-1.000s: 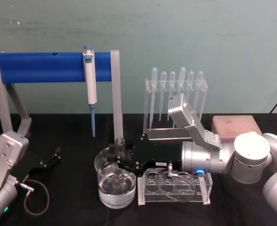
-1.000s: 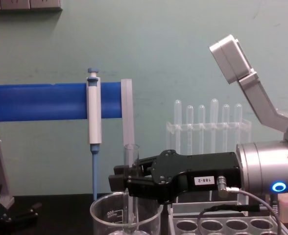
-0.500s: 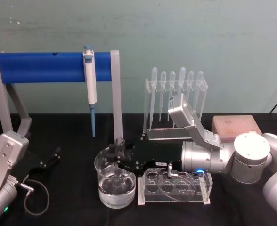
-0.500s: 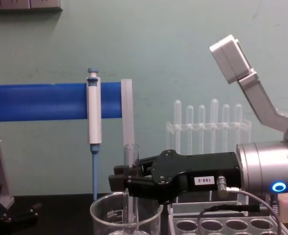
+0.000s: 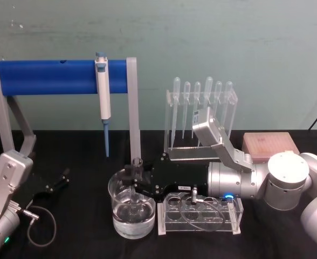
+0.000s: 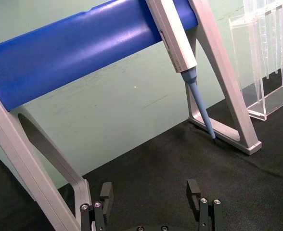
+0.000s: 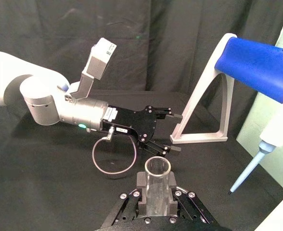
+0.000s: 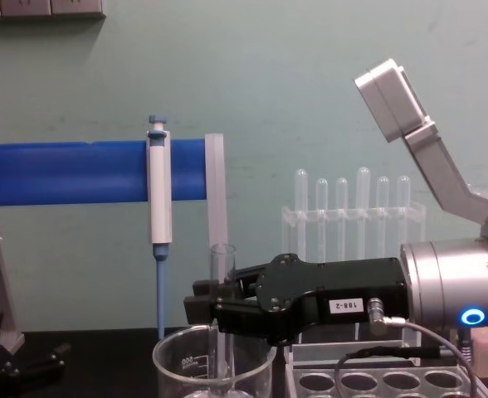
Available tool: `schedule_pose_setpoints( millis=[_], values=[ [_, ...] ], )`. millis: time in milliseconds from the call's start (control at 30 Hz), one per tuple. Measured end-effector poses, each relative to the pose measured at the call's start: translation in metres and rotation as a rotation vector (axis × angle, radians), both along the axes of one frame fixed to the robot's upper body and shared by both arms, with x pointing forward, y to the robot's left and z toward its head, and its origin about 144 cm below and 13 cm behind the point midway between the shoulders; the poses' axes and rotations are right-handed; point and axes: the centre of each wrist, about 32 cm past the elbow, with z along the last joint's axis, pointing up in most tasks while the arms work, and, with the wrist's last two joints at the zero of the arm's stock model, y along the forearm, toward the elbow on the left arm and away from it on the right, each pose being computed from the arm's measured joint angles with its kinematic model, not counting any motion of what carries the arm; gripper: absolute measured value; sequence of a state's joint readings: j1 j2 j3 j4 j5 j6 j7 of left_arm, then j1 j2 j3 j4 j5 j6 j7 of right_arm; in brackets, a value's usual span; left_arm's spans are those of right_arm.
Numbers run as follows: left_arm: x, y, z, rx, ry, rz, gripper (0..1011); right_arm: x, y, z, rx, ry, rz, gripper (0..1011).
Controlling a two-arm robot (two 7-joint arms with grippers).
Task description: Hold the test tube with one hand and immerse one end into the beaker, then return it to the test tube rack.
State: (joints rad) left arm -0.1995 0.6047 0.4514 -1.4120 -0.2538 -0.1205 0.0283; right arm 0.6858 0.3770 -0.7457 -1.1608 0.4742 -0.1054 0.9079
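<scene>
My right gripper (image 8: 204, 308), black with a white label, reaches in from the right, and its two fingers are closed tight on the clear, flared-rim glass test tube (image 8: 222, 264). I hold the tube upright. Its rim stands above my fingers and its rounded end is down inside the wide clear glass beaker (image 5: 118, 215), in the clear liquid as far as I can tell. The beaker stands on the black cloth-covered table (image 5: 83, 156), just beside the clear plastic test tube rack (image 5: 223, 221), which lies under my wrist.

My left gripper (image 6: 148, 192) rests low at the table's left with its fingers spread wide and nothing between them.

Behind it all are a pale green wall (image 5: 201, 43), a blue bar on grey legs (image 5: 50, 76) with a white-and-blue pipettor (image 5: 102, 102) hanging from it, and a clear stand of thin plastic pipettes (image 5: 201, 108).
</scene>
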Motion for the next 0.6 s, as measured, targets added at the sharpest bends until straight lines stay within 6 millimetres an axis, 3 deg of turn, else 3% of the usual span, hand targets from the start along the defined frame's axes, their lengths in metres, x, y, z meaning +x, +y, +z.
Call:
schedule_pose_setpoints(
  millis=[600],
  values=[
    [0.0000, 0.0000, 0.0000, 0.000, 0.000, 0.000, 1000, 0.0000, 0.0000, 0.0000, 0.000, 0.000, 0.000, 225]
  ],
)
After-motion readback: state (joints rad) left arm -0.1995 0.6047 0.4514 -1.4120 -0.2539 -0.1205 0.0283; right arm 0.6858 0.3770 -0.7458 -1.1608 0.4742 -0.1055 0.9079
